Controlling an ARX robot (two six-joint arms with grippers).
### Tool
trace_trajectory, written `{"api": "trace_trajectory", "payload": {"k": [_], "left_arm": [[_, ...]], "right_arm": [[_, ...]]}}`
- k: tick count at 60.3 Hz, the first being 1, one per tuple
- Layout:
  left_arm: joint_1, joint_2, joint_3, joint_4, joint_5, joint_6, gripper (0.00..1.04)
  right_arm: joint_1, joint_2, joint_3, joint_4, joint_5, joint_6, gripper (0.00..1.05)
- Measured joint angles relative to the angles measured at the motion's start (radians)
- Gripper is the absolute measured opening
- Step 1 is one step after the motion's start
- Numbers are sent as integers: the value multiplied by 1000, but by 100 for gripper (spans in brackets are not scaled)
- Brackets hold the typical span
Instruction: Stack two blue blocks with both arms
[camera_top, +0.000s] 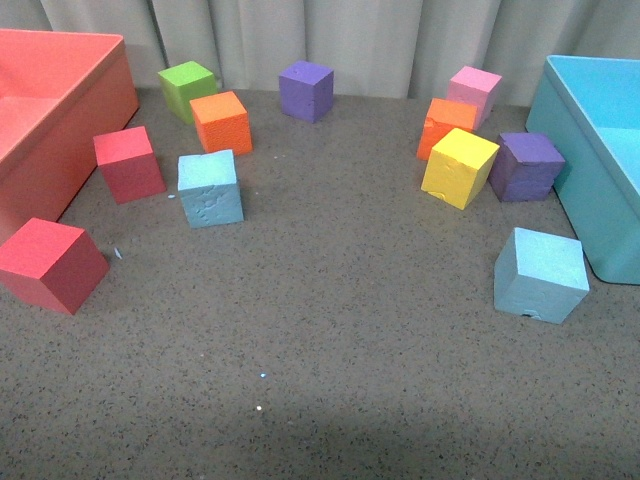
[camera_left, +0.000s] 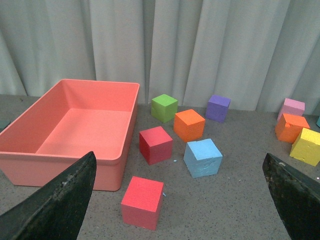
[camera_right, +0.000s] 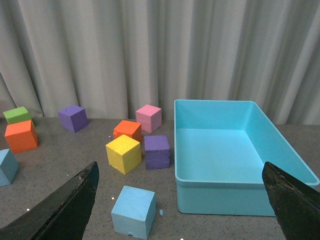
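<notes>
With the turquoise bin on the right, I see both grippers spread wide and empty. The left gripper faces the cracked blue block, left of centre. The right gripper faces the smoother blue block, near right beside that bin. The two blocks lie well apart.

2 sky-blue foam cubes, unstacked, each sitting flat.
Cracked blue cube ahead betw. L gripper spread jaws; notched blue cube near, betw. R gripper spread jaws.
</notes>
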Motion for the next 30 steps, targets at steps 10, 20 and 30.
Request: {"api": "trace_trajectory", "payload": {"k": [10, 20, 30], "left_arm": [[0, 0, 0, 0, 0, 0, 98], [0, 0, 0, 0, 0, 0, 98], [0, 0, 0, 0, 0, 0, 98]], "right_arm": [[0, 0, 0, 0, 0, 0, 95], [0, 0, 0, 0, 0, 0, 95], [0, 0, 0, 0, 0, 0, 95]]}}
